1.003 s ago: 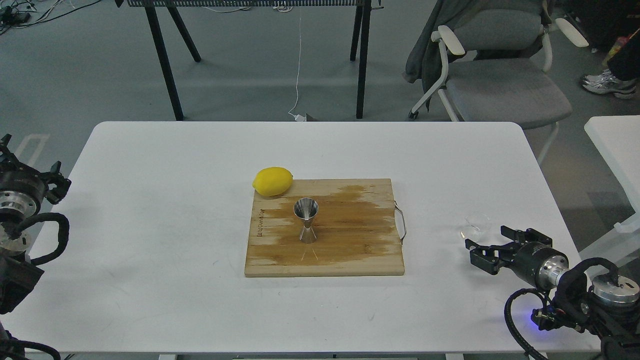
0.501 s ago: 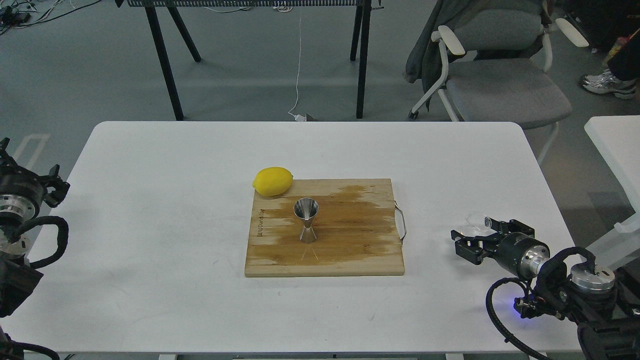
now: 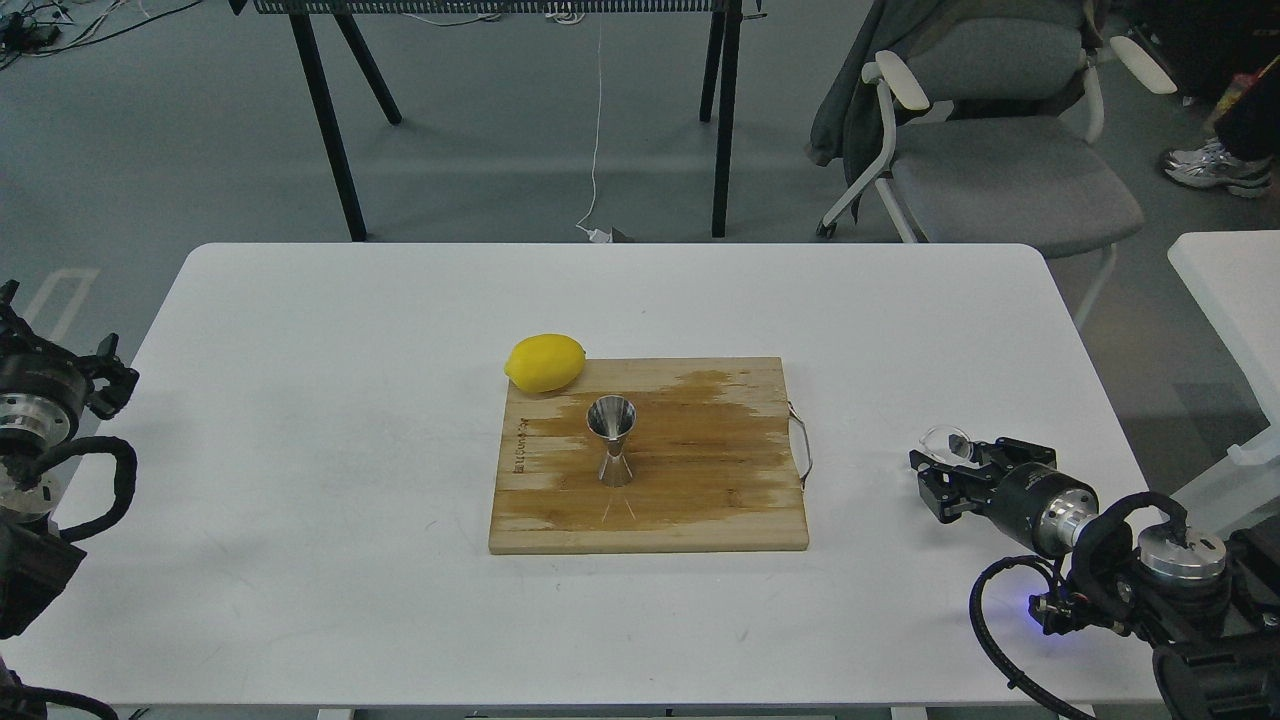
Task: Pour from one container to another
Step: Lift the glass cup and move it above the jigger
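Head view: my right pincer (image 3: 945, 478) lay low over the right part of the white table (image 3: 300, 450), well to the right of the wooden cutting board (image 3: 700, 500). Its black fingers (image 3: 930, 490) were drawn in around the small clear glass cup (image 3: 945, 440), which showed at the upper left of the fingertips. Whether the fingers were fully clenched on the glass could not be told, since the cup was nearly colourless and partly hidden by them. Whether the cup rested on the table or was lifted off it could not be told either.

The steel jigger (image 3: 612, 440) stood upright on the cutting board, slightly left of the board's middle, with its wider open cone facing up. It was well apart from the cup and from my right pincer. A darker patch covered much of the board around the jigger. The board's metal handle (image 3: 803, 440) was on its right edge.

A yellow lemon (image 3: 545, 362) lay at the board's far left corner, touching or overlapping it.

My left pincer (image 3: 60, 350) sat at the left edge of the view, beside the table's left edge and apart from every object. Its fingers were spread open, with nothing between them.
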You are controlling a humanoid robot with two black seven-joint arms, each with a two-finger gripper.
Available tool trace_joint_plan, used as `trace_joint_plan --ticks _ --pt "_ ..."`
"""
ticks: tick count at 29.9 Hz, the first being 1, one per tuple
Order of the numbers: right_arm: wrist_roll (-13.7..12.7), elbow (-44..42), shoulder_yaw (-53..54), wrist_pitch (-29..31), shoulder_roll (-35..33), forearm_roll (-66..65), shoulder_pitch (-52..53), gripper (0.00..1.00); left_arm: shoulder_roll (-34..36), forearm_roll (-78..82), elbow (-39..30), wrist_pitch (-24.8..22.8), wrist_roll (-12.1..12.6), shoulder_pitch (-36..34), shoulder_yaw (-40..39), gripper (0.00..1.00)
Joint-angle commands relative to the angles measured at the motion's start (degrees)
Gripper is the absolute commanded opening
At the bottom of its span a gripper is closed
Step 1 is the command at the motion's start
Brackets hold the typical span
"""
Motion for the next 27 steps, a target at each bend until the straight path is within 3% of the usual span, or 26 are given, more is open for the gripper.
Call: trace_joint_plan --ticks 1,9,15,22,27 --pt "0.0 -0.08 0.0 0.17 0.17 -0.01 -0.06 0.31 0.01 0.01 0.0 0.0 0.0 0.0 0.0 1.0" --pt "0.0 1.58 0.0 0.7 0.17 -0.28 -0.07 0.3 -0.08 0.01 0.0 0.0 0.0 0.0 0.0 1.0" --pt "0.09 10.97 0.53 2.37 -0.62 -5.19 0.63 0.29 -0.08 0.01 0.87 0.0 0.09 0.09 0.0 1.0" --pt "-0.26 22.58 0.09 2.02 -0.01 -20.64 6.52 0.28 -0.43 0.01 1.58 0.0 0.0 0.0 0.08 1.0" --pt "0.09 23.74 -7.27 1.93 2.88 -30.06 13.63 0.27 -0.6 0.01 1.67 0.0 0.0 0.0 0.08 1.0"
